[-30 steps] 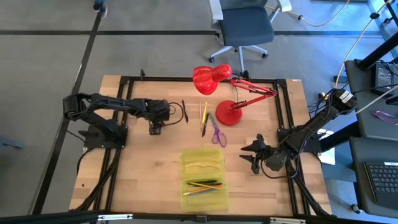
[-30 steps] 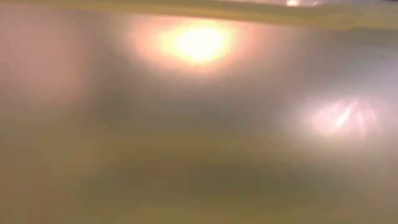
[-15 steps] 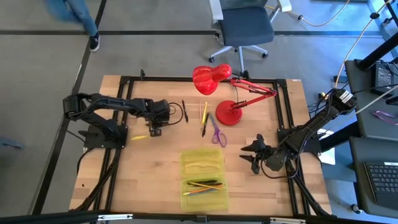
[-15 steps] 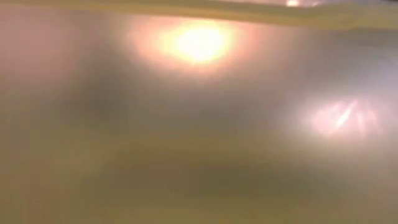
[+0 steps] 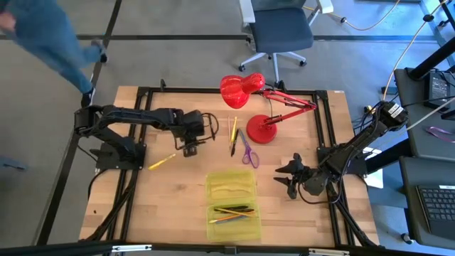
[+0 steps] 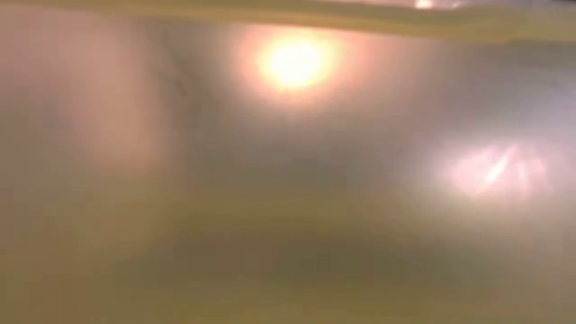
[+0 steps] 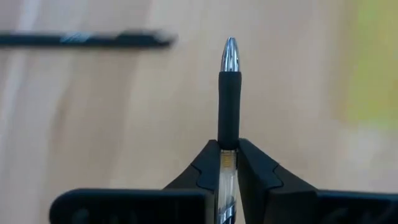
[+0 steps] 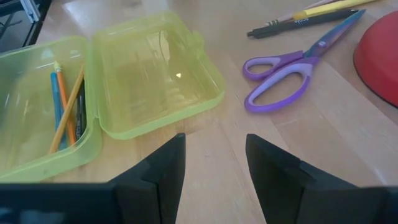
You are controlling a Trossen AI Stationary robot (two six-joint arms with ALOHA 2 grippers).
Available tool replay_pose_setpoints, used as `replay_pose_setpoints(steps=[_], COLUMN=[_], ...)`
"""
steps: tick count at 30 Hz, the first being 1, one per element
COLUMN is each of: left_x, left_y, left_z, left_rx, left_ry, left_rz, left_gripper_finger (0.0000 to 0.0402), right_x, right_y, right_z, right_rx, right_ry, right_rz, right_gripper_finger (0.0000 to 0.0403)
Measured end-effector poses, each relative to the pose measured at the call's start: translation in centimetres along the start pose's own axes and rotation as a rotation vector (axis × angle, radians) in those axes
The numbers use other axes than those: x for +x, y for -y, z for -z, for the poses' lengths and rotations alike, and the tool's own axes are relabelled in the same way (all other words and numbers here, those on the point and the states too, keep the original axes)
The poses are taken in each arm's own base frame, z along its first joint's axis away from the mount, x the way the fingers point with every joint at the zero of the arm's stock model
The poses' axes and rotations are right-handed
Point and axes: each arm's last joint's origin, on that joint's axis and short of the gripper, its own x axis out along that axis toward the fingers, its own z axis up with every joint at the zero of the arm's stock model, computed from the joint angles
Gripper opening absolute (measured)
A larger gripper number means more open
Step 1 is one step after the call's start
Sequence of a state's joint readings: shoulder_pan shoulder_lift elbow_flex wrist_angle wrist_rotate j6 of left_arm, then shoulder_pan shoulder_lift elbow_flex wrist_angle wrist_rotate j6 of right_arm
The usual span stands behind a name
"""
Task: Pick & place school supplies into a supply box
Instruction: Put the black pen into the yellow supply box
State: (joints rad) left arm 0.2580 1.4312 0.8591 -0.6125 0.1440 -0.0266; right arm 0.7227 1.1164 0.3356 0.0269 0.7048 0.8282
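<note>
Left end effector (image 7: 227, 163) is clamped on a black-grip pen (image 7: 228, 93) near its tip end, so the pen may pivot or slip out on the carry to the supply box (image 5: 232, 204). Right end effector (image 8: 214, 163) sits part open and empty beside the box. Box is translucent yellow-green, lying open mid-tabletop (image 5: 170, 206), several pencils (image 8: 64, 109) in one half; scissors (image 8: 289, 74) and a yellow pencil (image 5: 161, 161) lie outside.
</note>
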Motion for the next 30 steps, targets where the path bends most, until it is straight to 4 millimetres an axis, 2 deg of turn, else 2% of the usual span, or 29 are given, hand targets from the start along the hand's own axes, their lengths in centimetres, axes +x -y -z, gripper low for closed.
replay_pose_setpoints(steps=[2,6,12,18,22,30], left_x=[-0.6,-1.6,-1.6,1.2,3.0,7.1], left_y=[1.8,6.8,14.5,20.3,23.6,28.7], left_z=[-1.0,-2.3,-3.6,-4.1,-5.2,-7.1], left_rx=[-0.02,0.06,0.055,0.064,0.069,0.147], left_ry=[0.038,0.106,0.312,0.3,0.256,0.167], left_rz=[0.048,0.091,0.183,0.164,0.219,0.278], left_gripper_finger=[0.0021,0.0021,0.0021,0.0021,0.0021,0.0022], right_x=[0.0,0.0,0.0,0.0,0.0,0.0], right_y=[-0.1,-0.1,-0.1,0.0,-0.1,-0.3], right_z=[0.0,-0.1,-0.1,-0.1,0.0,0.2], right_rx=[0.005,0.008,0.04,0.032,0.036,0.034], right_ry=[0.004,0.011,0.022,0.023,-0.015,-0.085], right_rz=[-0.004,-0.003,0.006,0.014,-0.02,-0.08], right_gripper_finger=[0.0172,0.0172,0.0172,0.0172,0.0172,0.0172])
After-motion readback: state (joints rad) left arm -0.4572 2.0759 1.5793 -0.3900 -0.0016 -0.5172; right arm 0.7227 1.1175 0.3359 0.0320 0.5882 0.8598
